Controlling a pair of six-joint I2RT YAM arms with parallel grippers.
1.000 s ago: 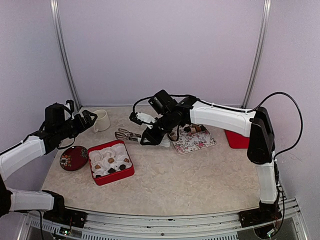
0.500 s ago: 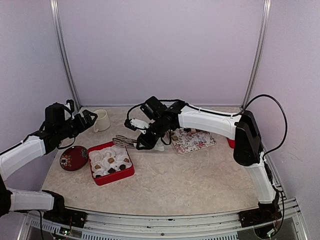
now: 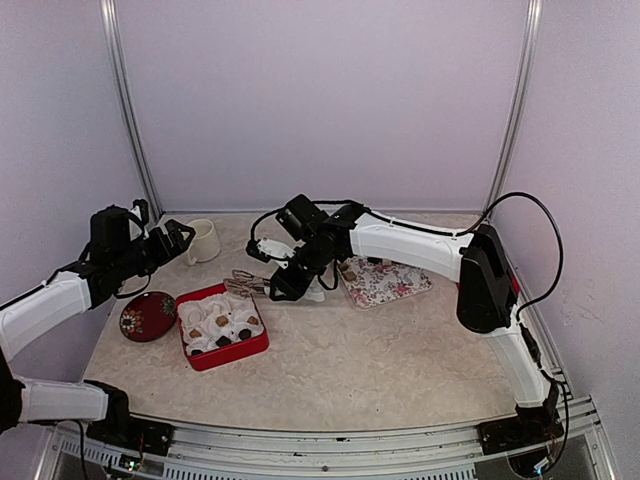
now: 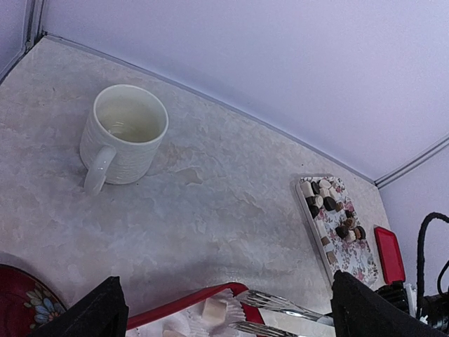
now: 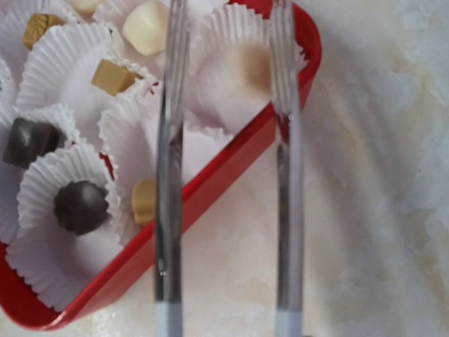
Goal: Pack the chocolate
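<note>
We judge this the placing step: our right gripper (image 3: 280, 285) clamps silver metal tongs (image 5: 170, 175) over the red square box (image 5: 210, 188). The left gripper (image 3: 180, 237) stands open. Next, the tongs must fetch small brown chocolate pieces (image 4: 330, 203).

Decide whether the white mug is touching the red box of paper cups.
Apart. The left wrist view shows the white mug standing alone, with bare table between it and the red box.

Bright, even light, faint soft shadows on the tabletop (image 3: 400, 350); right wrist view soft, tongs (image 5: 170, 175) blurred
</note>
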